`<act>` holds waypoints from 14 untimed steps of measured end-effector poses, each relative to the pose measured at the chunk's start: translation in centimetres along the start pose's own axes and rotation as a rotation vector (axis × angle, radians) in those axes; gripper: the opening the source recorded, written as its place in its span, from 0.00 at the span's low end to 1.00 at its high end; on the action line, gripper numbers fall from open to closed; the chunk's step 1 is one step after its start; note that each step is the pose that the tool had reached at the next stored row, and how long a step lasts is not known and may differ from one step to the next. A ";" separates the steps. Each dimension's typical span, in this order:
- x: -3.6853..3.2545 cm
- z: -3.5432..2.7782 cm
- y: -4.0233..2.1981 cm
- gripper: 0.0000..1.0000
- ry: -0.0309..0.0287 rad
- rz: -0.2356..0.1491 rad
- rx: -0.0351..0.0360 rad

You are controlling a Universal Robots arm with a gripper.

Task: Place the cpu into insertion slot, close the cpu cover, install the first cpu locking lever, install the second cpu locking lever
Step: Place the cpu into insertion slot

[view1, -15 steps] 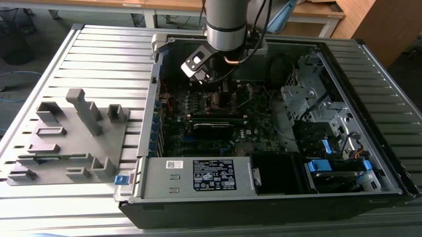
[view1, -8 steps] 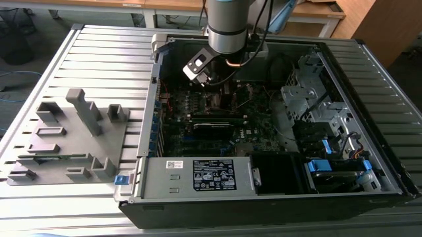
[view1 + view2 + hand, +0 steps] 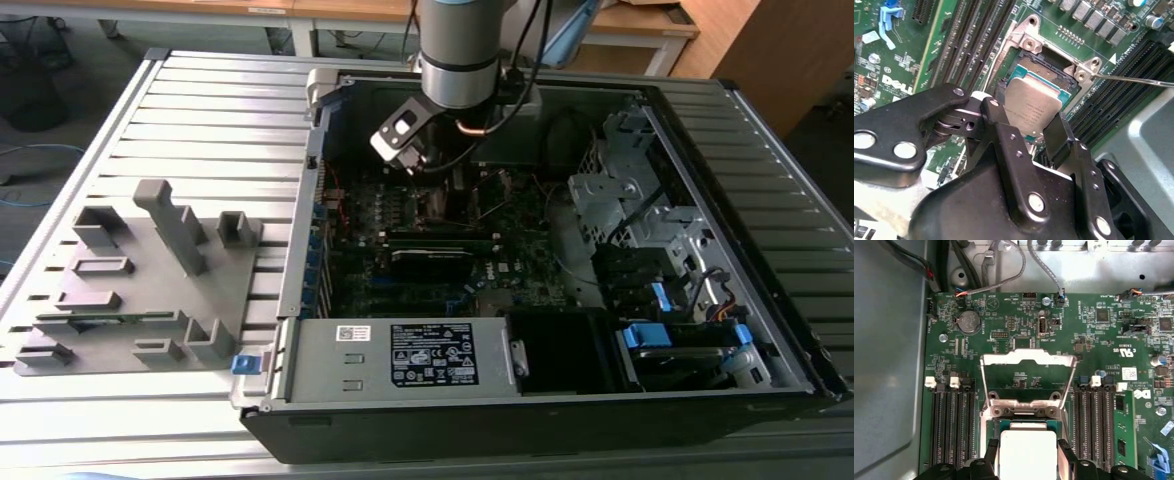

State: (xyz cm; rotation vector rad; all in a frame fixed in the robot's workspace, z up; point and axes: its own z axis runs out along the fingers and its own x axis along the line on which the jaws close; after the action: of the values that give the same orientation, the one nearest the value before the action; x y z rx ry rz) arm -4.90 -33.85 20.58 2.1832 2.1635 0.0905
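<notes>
My gripper [image 3: 1029,129] is shut on the cpu [image 3: 1032,106], a flat square chip with a silver-grey top, with one black finger on each of two opposite edges. In both wrist views the chip hangs just above the insertion slot [image 3: 1046,67], a dark square socket with a metal rim on the green motherboard. The cpu [image 3: 1027,452] partly hides the insertion slot [image 3: 1024,412]. The cpu cover [image 3: 1027,359], a thin metal frame, stands swung open beyond the socket. A thin metal locking lever [image 3: 1134,80] sticks out sideways from a socket corner. In the exterior view the gripper [image 3: 443,178] reaches down into the computer case [image 3: 534,400].
Long black memory slots [image 3: 951,425] flank the socket on both sides. Cables [image 3: 1004,260] run along the case wall past the board. A grey fixture block [image 3: 147,280] lies on the slatted table at the exterior view's left. Drive cages [image 3: 641,210] fill the case's right side.
</notes>
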 end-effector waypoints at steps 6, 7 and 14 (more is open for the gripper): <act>0.17 0.36 -0.17 0.54 0.0000 0.000 0.0000; 0.16 0.39 -0.24 0.54 -0.0001 0.000 0.0001; 0.15 0.59 -0.34 0.54 -0.0003 0.003 0.0001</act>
State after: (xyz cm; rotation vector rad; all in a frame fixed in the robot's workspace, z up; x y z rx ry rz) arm -5.18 -33.69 19.96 2.1862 2.1604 0.0902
